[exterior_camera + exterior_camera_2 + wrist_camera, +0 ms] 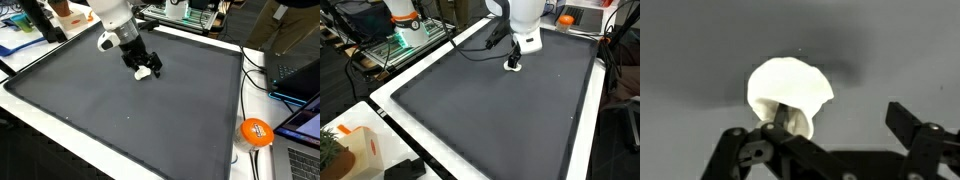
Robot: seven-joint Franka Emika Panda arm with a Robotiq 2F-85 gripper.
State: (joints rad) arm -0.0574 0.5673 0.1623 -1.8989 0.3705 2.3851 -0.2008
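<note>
My gripper (147,68) hangs low with its jaws spread wide, clasping nothing. Between them a small, white, rounded, glossy object (790,90) sits on the dark grey flat mat (120,120), well in from the edges. I judge the approach made and the grasp not yet closed.

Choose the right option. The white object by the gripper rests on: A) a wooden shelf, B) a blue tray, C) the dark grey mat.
C: the white object lies on the dark grey mat, right at the open gripper.
</note>
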